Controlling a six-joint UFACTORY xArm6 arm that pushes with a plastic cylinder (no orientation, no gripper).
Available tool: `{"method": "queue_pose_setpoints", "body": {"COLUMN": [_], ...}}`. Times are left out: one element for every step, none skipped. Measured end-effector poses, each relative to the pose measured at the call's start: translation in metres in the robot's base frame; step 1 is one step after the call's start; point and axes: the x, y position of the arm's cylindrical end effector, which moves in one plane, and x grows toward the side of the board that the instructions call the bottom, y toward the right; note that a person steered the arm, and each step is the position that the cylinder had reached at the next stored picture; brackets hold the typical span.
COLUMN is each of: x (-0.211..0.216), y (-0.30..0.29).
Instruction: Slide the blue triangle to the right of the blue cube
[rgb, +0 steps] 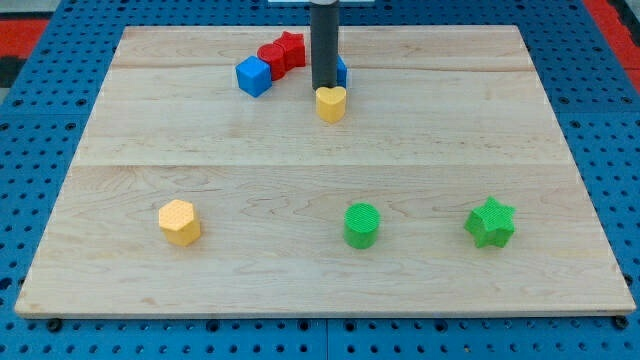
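The tool, a bare rod holding nothing, had its tip (325, 89) beside the half-hidden blue triangle (341, 71), right of the blue cube (254, 76); gentle, short pushes seemed wise.

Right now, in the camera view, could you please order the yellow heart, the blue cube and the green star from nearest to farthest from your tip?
1. Yellow heart: right at my tip.
2. Blue cube: toward the view's left.
3. Green star: far off at the view's bottom right.
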Motion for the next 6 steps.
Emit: {"method": "queue_pose_setpoints", "body": {"x": [-0.004,-0.030,-0.030,-0.029,-0.029,-0.019], "y": [0.051,0.073,0.037,0.032,0.007,-0.024]}}
